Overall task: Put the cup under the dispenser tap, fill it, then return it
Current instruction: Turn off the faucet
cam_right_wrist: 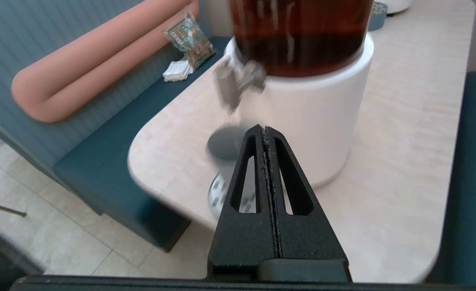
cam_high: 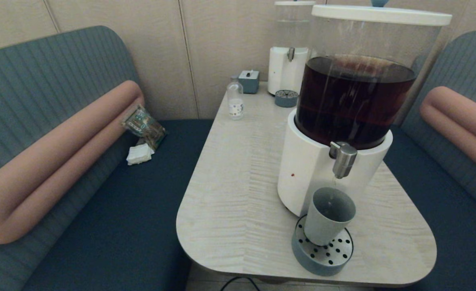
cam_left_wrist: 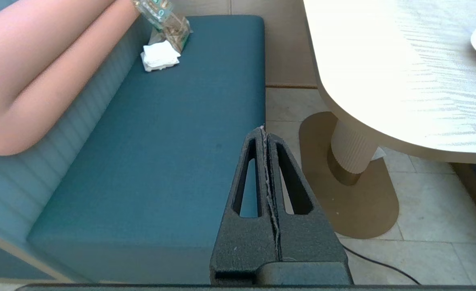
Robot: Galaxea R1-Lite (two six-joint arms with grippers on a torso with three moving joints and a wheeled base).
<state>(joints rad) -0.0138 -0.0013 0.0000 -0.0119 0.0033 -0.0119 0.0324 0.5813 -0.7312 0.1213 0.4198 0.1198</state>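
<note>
The grey-blue cup (cam_high: 328, 216) stands on the round perforated drip tray (cam_high: 322, 254), right below the steel dispenser tap (cam_high: 343, 159) of the big white-based dispenser (cam_high: 308, 169) with dark brown liquid. Neither arm shows in the head view. My right gripper (cam_right_wrist: 264, 128) is shut and empty, off the table's near edge, pointing at the cup (cam_right_wrist: 224, 142) and the tap (cam_right_wrist: 238, 83). My left gripper (cam_left_wrist: 263, 130) is shut and empty, low beside the table over the bench seat edge.
A small clear bottle (cam_high: 235, 99), a grey box (cam_high: 249, 81) and a smaller white dispenser (cam_high: 288, 68) with its own drip tray (cam_high: 286, 98) stand at the table's far end. A snack packet (cam_high: 144, 125) and a napkin (cam_high: 140, 154) lie on the left bench.
</note>
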